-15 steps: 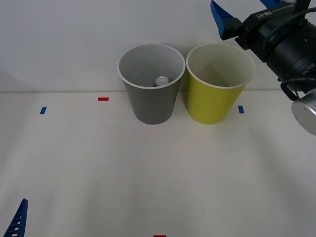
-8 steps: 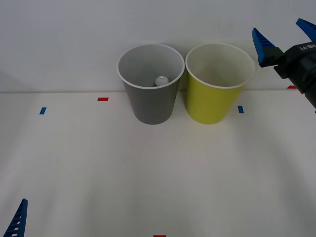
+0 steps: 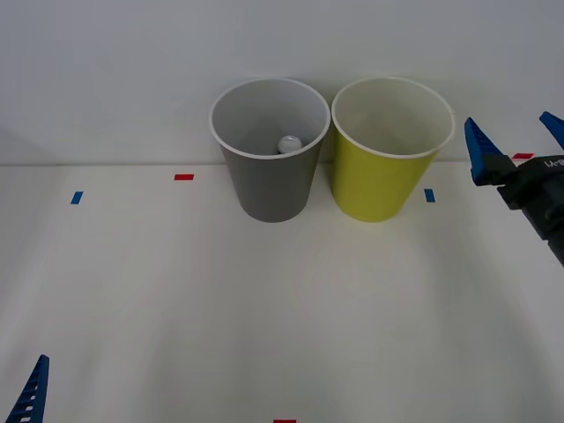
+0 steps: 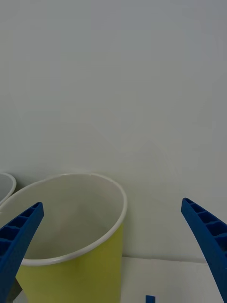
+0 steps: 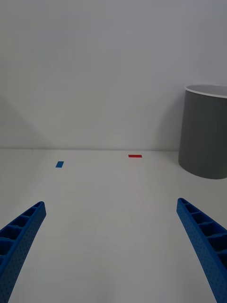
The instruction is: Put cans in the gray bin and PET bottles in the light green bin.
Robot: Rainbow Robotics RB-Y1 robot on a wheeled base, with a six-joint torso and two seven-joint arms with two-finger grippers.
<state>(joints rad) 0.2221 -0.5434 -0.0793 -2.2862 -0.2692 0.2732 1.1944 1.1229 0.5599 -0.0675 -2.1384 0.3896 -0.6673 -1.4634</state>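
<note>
Item 1: can (image 3: 288, 144), silver end up, lying inside the gray bin (image 3: 271, 189). Item 2: light green bin (image 3: 377, 194), tapered plastic, white-rimmed, touching or just beside the gray one. Right gripper (image 3: 515, 141), ribbed blue fingers spread, empty, beside it; swing wide of that rim. Left gripper (image 5: 113, 251), spread, parked well above the table (image 3: 176, 291).

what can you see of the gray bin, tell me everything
The gray bin is a tall, round, tapered tub of what looks like plastic, gray outside with a white rim and pale inside. It stands upright on the white table near the back wall, close beside the light green bin on its right; whether they touch is unclear. Deep inside, the silver end of a can shows. Neither hand touches it.
</note>
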